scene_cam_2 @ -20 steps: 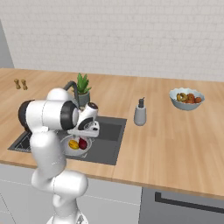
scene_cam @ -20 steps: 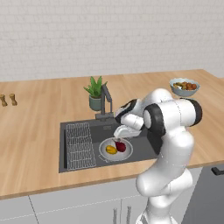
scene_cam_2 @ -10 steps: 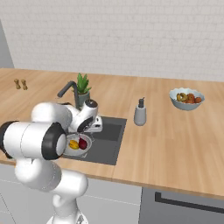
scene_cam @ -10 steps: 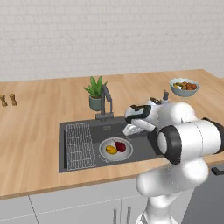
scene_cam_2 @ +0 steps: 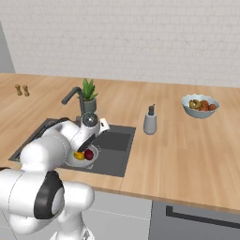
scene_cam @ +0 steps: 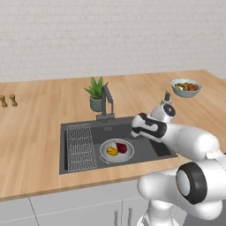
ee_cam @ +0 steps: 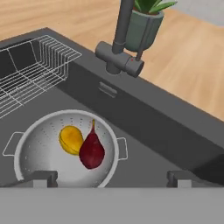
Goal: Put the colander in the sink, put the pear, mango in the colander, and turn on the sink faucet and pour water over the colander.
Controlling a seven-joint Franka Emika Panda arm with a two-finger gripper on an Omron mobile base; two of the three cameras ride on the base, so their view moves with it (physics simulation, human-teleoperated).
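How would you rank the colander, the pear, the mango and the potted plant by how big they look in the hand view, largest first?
1. colander
2. potted plant, though cut off by the top edge and farther away, so unsure
3. pear
4. mango; it looks close to the pear in size, which partly overlaps it.

The colander (scene_cam_2: 86, 156) sits in the sink (scene_cam_2: 115, 150), holding the mango (scene_cam_2: 79, 155) and pear (scene_cam_2: 88, 154); the soap bottle (scene_cam_2: 150, 122) stands right on the surface (scene_cam_2: 187, 154).

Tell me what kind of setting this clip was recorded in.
A rendered home-style kitchen, it seems: a long wooden counter against a white brick wall, with a dark sink and faucet set into it. A colander with fruit sits in the basin; cabinet fronts run below.
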